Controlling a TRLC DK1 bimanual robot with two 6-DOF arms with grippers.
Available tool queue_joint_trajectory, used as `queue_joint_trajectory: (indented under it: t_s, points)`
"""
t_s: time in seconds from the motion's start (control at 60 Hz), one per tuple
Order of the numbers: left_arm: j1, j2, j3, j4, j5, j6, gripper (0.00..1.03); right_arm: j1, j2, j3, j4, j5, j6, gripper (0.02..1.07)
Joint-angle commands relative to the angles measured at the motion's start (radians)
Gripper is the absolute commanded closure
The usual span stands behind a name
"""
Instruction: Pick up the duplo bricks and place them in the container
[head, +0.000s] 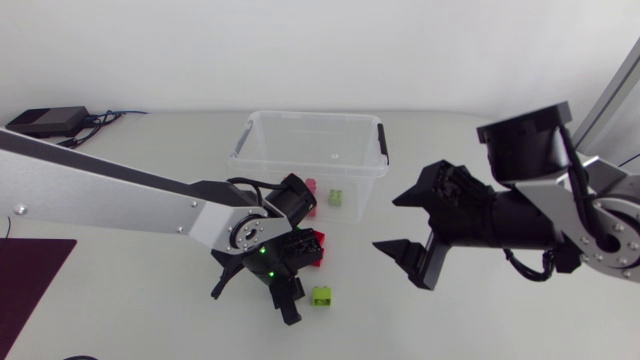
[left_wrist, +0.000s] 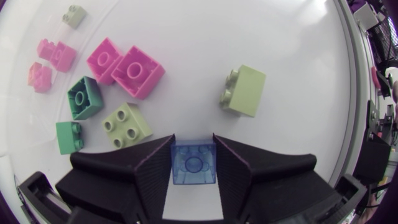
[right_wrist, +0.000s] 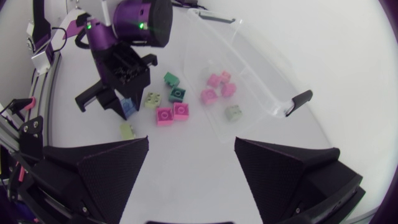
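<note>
Left gripper (left_wrist: 193, 142) is clamped on a blue brick (left_wrist: 194, 163). The brick is translucent with a round ring showing on its face, and both ribbed fingers (left_wrist: 155, 171) press its opposite sides close to the white table (left_wrist: 298, 74). Can't tell if the brick is off the surface. Ahead of the fingers: a lime brick (left_wrist: 244, 91) tipped on its side and alone; two magenta bricks (left_wrist: 129, 67) touching each other; a dark green brick (left_wrist: 84, 97); a pale green four-stud brick (left_wrist: 127, 125); a second green brick (left_wrist: 69, 137) just beside one finger. The clear container (head: 310, 128) with black clips at its ends sits at the table's far side between the arms. It holds several pink bricks (right_wrist: 214, 84) and one greyish-green brick (right_wrist: 233, 112). Right gripper (right_wrist: 193, 165) is spread wide with nothing in it, near the container's corner and well apart from the loose bricks. Hidden: in the head view the left arm's wrist covers the blue brick and most of the loose pile, leaving only the lime brick and a bit of red-magenta. In the left wrist view the container's contents are slightly faded through its wall but studs are still visible.
</note>
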Motion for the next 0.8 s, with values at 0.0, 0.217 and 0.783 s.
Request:
queue_joint_trajectory:
  t_s: [0.0,0.217,0.783]
  points:
    - [-0.001,-0.003,-0.034,-0.036,-0.027,-0.013,0.82,0.006,-0.003,-0.055,-0.003,-0.007,-0.035,0.07]
    - [-0.004,-0.130,-0.050,-0.108,-0.040,-0.013,0.82,0.070,0.077,-0.094,0.017,-0.017,-0.048,0.07]
    - [0.188,-0.391,0.242,-0.111,0.049,-0.009,0.81,0.239,0.489,0.031,0.142,-0.020,-0.100,0.10]
